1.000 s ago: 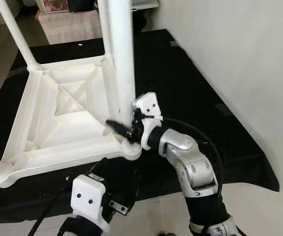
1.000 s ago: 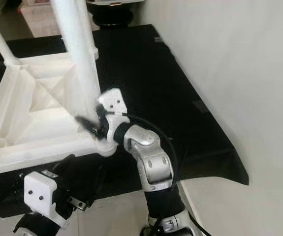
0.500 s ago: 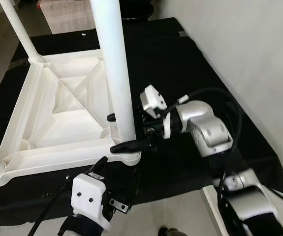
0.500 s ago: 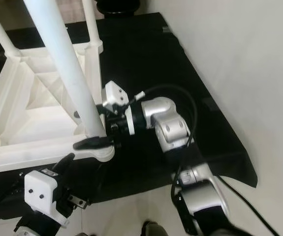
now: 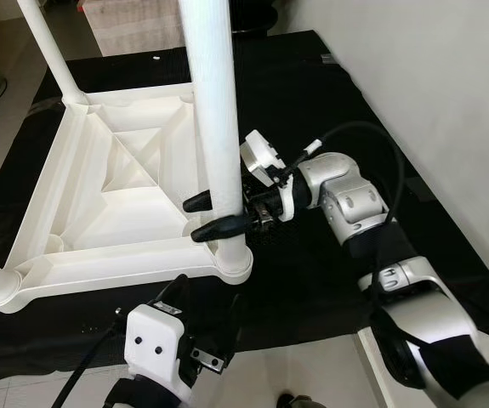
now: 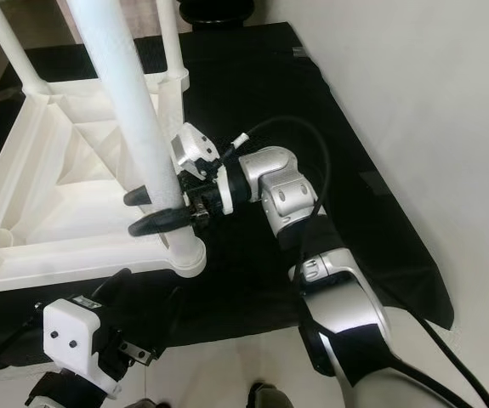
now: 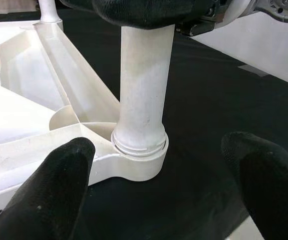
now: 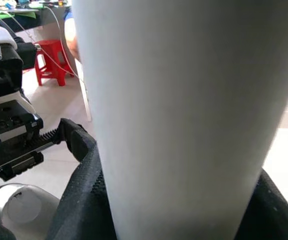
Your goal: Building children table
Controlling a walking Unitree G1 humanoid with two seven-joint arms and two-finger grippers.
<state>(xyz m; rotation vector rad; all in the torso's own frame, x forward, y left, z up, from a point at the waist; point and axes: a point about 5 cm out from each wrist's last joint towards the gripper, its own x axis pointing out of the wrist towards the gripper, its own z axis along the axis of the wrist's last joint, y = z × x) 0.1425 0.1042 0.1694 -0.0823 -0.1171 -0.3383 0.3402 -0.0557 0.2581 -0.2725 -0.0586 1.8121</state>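
Left gripper [image 7: 159, 185] sat low at the near edge of the black mat [image 5: 312, 102], fingers [image 7: 58, 175] spread wide, aimed at the table's near corner socket [image 7: 138, 160], touching nothing; white table top [image 5: 116, 187] lay upside down on the mat, ribbed underside up; near leg [image 5: 218, 127] stood upright in that corner socket; right gripper [image 5: 214, 217] came in from the right, its two black fingers [image 5: 218, 228] pinching the near leg just above the socket, one each side; right wrist view showed the leg [image 8: 184, 120] tight between the pads; farther back another leg [image 5: 48, 47] rose from the far-left corner; white wall [image 5: 448, 102] ran along the mat's right side.
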